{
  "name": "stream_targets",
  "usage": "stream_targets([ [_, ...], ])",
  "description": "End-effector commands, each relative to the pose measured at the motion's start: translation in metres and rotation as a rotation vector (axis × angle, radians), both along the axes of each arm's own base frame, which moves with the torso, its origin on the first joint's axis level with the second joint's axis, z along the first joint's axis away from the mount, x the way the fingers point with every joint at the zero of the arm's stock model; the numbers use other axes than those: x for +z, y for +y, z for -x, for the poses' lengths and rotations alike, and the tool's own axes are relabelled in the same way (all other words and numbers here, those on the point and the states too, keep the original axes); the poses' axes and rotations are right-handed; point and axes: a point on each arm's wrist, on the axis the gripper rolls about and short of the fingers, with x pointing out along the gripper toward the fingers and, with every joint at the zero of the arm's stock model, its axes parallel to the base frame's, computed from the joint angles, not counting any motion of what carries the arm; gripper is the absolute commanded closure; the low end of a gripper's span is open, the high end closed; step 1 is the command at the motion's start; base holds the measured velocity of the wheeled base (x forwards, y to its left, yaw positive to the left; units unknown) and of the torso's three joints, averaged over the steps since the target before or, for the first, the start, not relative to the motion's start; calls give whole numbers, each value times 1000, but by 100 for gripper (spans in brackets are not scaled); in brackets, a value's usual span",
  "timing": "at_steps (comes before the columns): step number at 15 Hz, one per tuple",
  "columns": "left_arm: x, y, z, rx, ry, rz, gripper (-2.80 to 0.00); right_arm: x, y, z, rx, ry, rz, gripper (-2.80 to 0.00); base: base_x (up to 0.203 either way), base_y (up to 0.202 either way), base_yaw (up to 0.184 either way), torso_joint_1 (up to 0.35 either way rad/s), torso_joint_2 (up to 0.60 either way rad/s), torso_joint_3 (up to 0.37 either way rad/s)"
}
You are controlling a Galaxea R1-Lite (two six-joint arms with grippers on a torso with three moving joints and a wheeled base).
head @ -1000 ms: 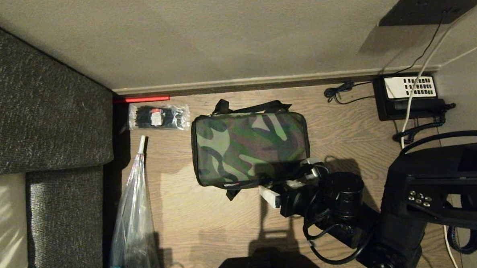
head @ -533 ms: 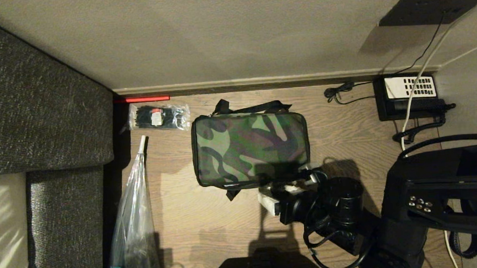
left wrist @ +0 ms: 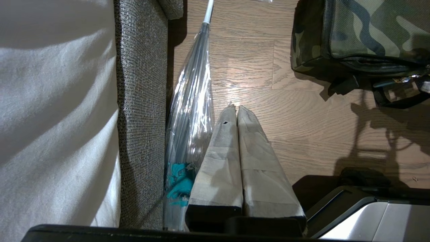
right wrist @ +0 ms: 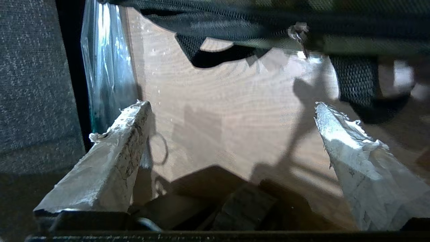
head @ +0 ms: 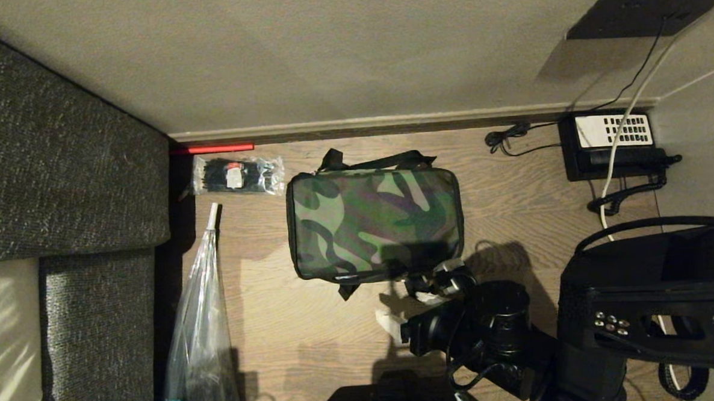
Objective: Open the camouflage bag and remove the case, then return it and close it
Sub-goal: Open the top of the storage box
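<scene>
Hovering right claw (head: pixel 418 297), fingers spread, just beside closed camouflage bag (head: pixel 373 224)

I think I am in a home living room or a hotel room: a wooden plank floor (head: pixel 314 335) meets a plain wall (head: pixel 326 51), a grey fabric sofa (head: pixel 61 177) stands beside, and a black desk telephone (head: pixel 610 144) lies on the floor.
</scene>
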Motion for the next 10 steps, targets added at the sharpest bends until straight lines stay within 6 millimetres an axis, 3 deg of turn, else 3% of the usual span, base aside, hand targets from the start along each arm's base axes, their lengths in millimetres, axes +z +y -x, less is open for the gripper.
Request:
stream_targets([
  [1,-1,0,0,2,1,0,0,-8,1,-7,-12,1,1,-280,0,0,0,0,0,0],
  [5,-1,0,0,1,1,0,0,-8,3,-14,-24,-10,-12,-280,0,0,0,0,0,0],
  [10,-1,0,0,1,1,0,0,1,-1,-39,-78,-77,-49,-280,0,0,0,0,0,0],
])
